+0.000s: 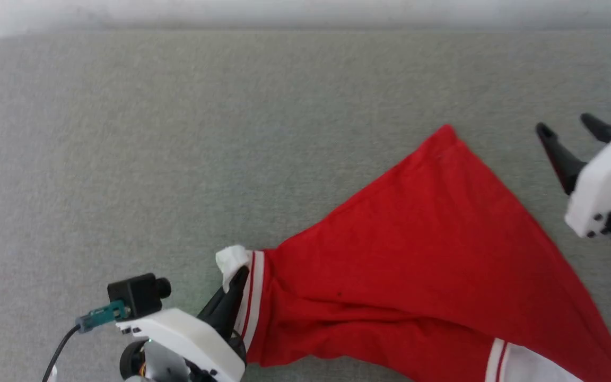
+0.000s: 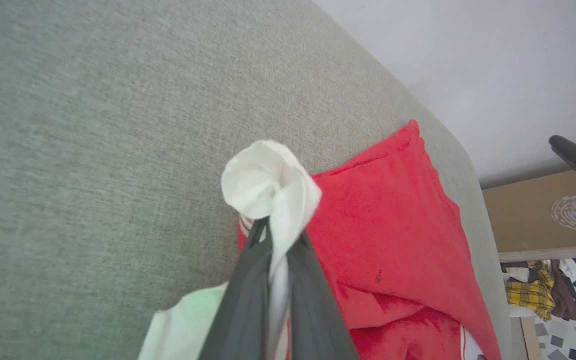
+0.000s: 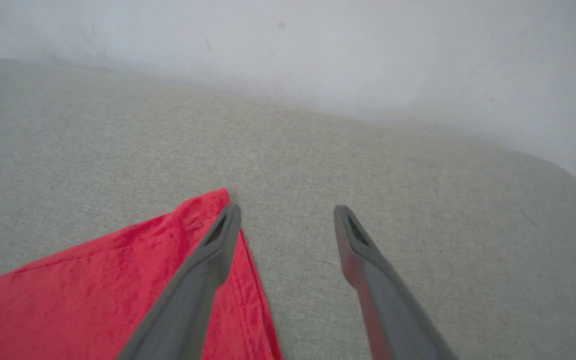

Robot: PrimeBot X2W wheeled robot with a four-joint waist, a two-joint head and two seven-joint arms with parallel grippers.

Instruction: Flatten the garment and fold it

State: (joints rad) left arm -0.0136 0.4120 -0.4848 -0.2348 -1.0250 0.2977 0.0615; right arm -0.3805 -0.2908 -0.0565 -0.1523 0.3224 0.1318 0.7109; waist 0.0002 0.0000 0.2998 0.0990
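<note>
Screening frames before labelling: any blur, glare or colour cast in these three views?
Head view: soft overall, wall along the top washed out, right gripper blurry. Left wrist view: grey cover weave crisp, left gripper out of focus, green cast on white sleeve at bottom. Right wrist view: wall hazy, red glow on one finger.

Subj: garment (image 1: 417,254), bright red tee, soft fabric, white short sleeves w/ red-white striped trim. Lies on grey surface (image 1: 178,132), lower right of head view, spread as rough triangle, apex pointing up, right of centre. Not flat: folds + creases along bottom. Near sleeve (image 1: 233,261) bunched into white wad, lower centre-left; other sleeve (image 1: 528,366) at bottom right edge.
</note>
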